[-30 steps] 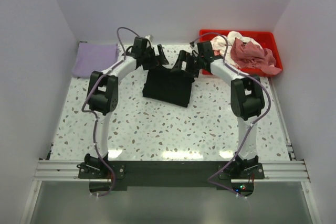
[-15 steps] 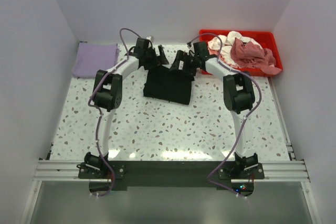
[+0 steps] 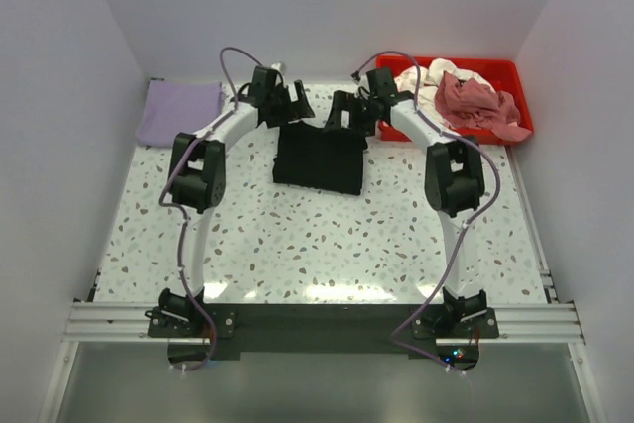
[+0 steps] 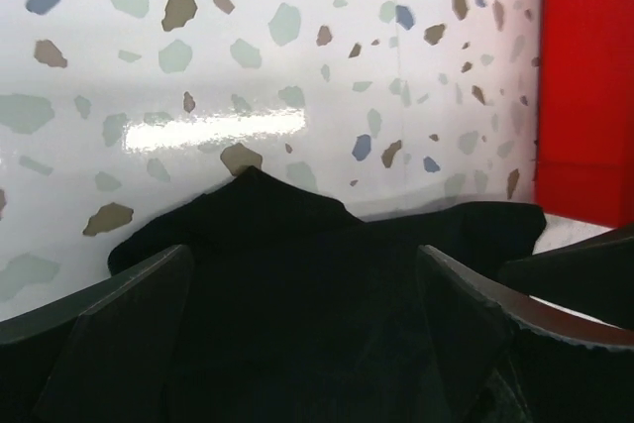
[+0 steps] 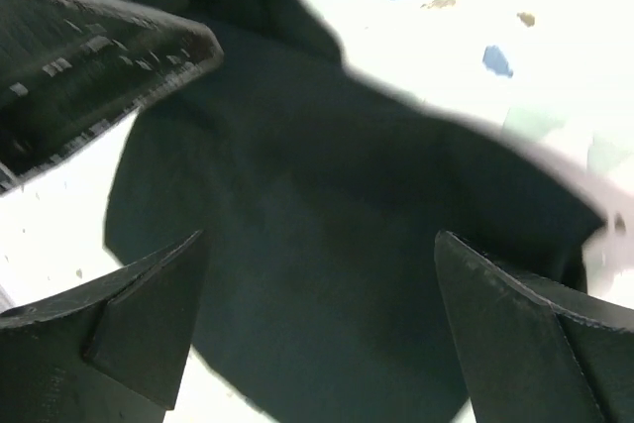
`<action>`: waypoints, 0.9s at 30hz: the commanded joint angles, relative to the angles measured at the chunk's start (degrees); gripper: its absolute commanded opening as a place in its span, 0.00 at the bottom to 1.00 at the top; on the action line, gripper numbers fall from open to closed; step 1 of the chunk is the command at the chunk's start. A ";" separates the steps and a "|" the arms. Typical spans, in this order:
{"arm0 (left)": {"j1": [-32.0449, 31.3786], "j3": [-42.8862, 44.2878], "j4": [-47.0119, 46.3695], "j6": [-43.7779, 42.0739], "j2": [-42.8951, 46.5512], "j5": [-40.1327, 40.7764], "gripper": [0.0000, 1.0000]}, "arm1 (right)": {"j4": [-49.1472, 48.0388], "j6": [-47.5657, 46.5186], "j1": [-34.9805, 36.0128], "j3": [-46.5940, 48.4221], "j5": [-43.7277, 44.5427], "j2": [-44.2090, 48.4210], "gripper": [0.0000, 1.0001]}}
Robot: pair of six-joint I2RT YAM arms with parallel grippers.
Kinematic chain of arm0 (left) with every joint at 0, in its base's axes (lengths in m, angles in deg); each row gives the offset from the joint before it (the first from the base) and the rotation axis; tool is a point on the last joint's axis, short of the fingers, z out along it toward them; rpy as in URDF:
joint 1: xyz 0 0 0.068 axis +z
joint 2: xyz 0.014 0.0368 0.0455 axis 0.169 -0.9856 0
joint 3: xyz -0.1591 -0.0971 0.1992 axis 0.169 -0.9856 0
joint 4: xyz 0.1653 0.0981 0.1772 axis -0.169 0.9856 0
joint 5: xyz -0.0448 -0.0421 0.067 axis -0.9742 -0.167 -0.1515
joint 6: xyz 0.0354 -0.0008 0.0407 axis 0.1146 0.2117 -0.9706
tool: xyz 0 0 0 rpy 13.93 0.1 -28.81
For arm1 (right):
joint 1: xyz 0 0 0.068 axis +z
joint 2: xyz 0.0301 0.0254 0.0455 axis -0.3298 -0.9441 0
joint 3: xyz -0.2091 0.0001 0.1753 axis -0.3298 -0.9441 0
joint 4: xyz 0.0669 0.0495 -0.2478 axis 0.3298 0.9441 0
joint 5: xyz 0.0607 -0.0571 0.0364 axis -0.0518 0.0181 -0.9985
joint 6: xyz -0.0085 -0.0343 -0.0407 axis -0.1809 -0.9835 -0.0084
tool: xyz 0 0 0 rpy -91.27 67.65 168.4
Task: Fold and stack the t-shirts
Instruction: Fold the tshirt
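Left pincer [image 3: 295,108], right pincer [image 3: 343,116] gaping, arms outstretched above black t-shirt [image 3: 319,158].

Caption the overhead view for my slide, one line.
Left gripper and right gripper, open, above the folded black t-shirt; lavender t-shirt far-left, other shirts heaped in red tray.

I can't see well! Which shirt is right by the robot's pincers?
The black t-shirt mid-table; the lavender one and the heaped pinkish ones lie farther off.
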 commanded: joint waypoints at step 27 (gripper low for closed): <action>-3.51 -51.76 -17.23 3.68 27.59 -2.69 1.00 | -13.82 0.00 1.69 -40.79 -4.96 18.97 0.99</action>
